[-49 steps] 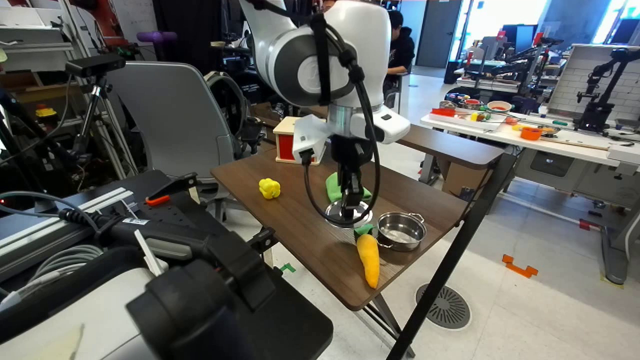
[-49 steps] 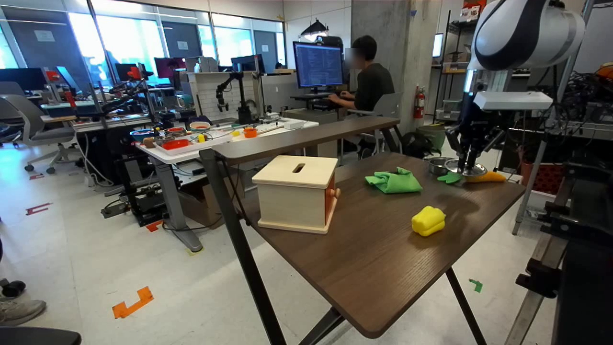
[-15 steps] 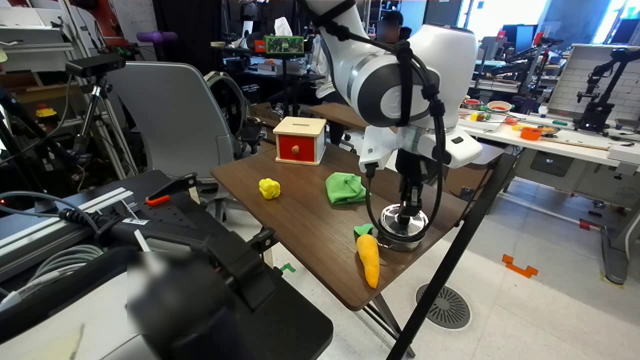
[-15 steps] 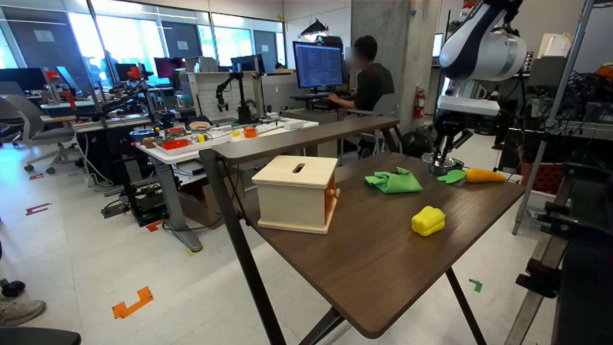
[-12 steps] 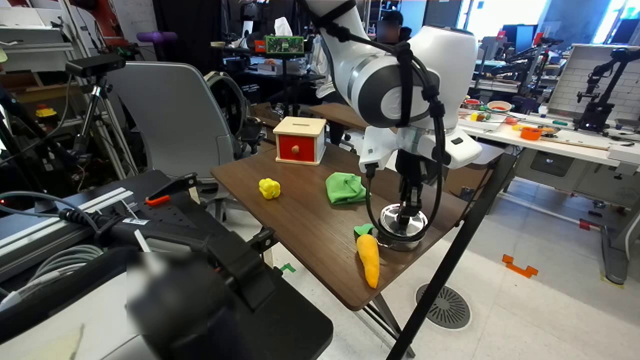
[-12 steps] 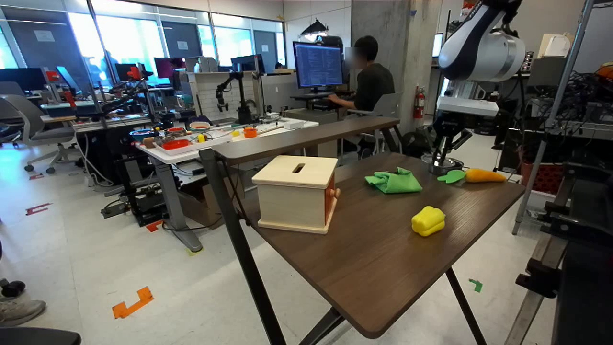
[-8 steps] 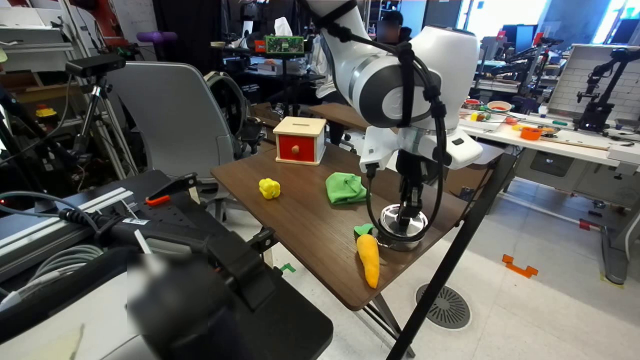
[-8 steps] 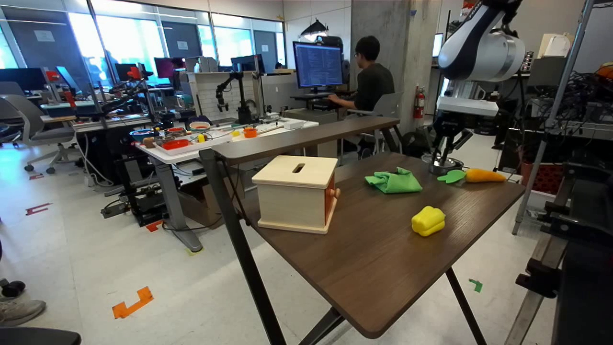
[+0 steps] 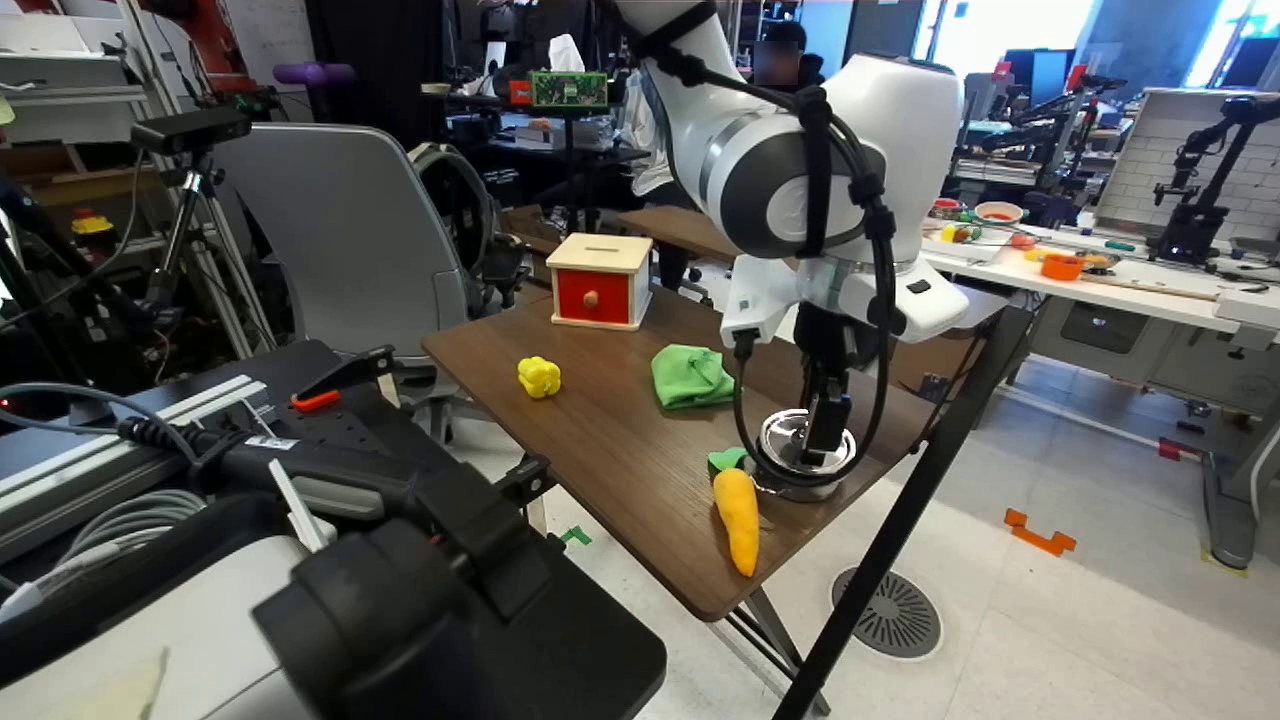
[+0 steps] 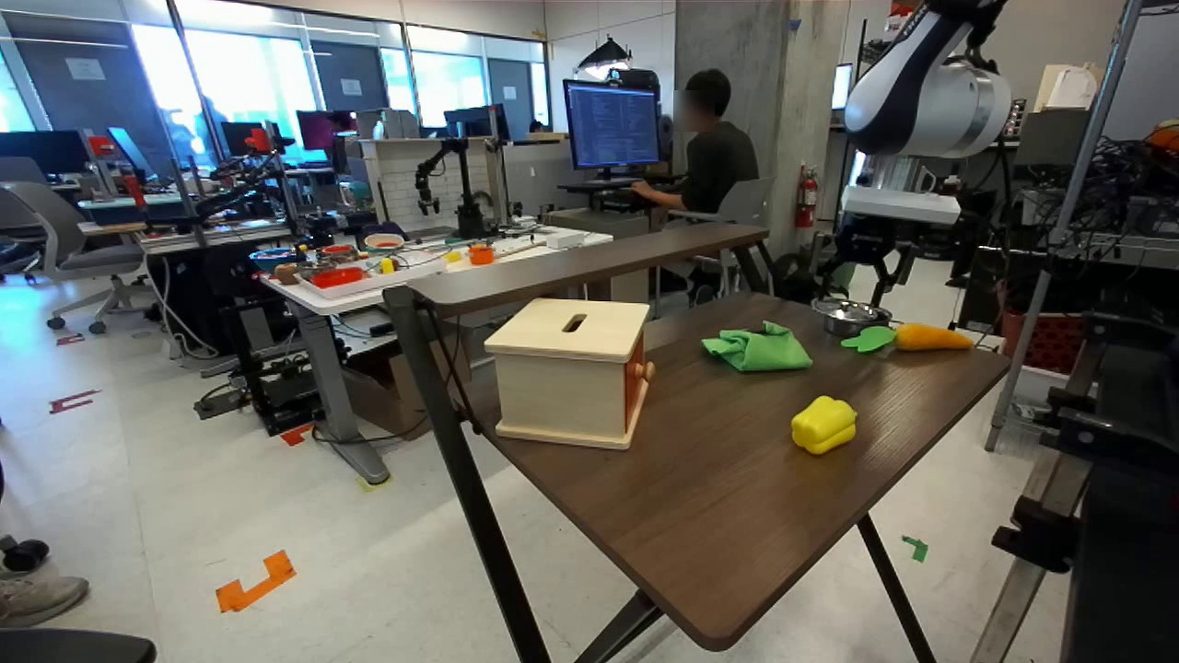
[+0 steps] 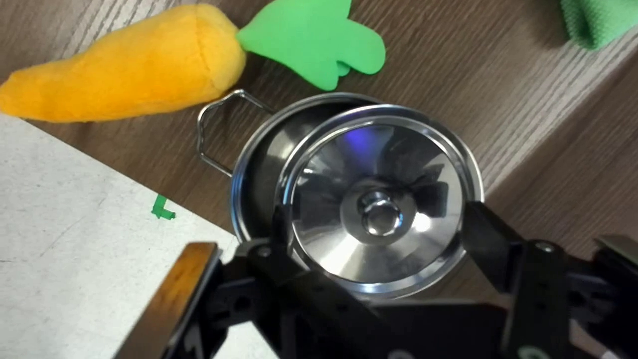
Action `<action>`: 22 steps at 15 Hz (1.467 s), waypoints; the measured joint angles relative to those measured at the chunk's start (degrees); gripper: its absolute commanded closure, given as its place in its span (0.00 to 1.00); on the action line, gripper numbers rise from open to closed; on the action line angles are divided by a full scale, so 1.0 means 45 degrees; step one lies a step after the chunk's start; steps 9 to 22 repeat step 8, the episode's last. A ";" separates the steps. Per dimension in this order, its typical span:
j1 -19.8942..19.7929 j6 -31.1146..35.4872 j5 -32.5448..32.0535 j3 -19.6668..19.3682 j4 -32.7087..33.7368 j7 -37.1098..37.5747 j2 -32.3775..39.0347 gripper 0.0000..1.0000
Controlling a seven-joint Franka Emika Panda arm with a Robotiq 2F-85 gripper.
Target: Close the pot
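Note:
The shiny silver pot [image 11: 238, 184] stands on the brown table beside the carrot toy, one wire handle showing in the wrist view. On top of it rests the round silver lid [image 11: 329, 239], set off-centre: a crescent of the pot's inside shows on the carrot's side. Whether the lid lies level, I cannot tell. My gripper [image 11: 377, 214] is open above the lid, its fingers [image 11: 491, 234] spread wide to either side of the knob [image 11: 381, 217] with a gap all round it. Both exterior views show the gripper [image 9: 820, 440] over the pot [image 10: 847, 322].
An orange carrot toy [image 11: 149, 70] with green leaves [image 11: 314, 40] lies close to the pot's handle. Farther off are a green cloth [image 9: 692, 377], a yellow pepper toy [image 9: 540, 377] and a wooden box [image 9: 600, 285]. The table's edge runs near the pot.
About three seconds ago the lid was beside the pot with the gripper at it; both moved over onto the pot. Within the last half second the fingers spread apart, letting go of the knob.

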 measured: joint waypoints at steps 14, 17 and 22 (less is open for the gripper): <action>-0.0563 0.0494 0.1541 0.0956 -0.0875 -0.1126 -0.1518 0.00; -0.0563 0.0494 0.1541 0.0956 -0.0875 -0.1126 -0.1518 0.00; -0.0563 0.0494 0.1541 0.0956 -0.0875 -0.1126 -0.1518 0.00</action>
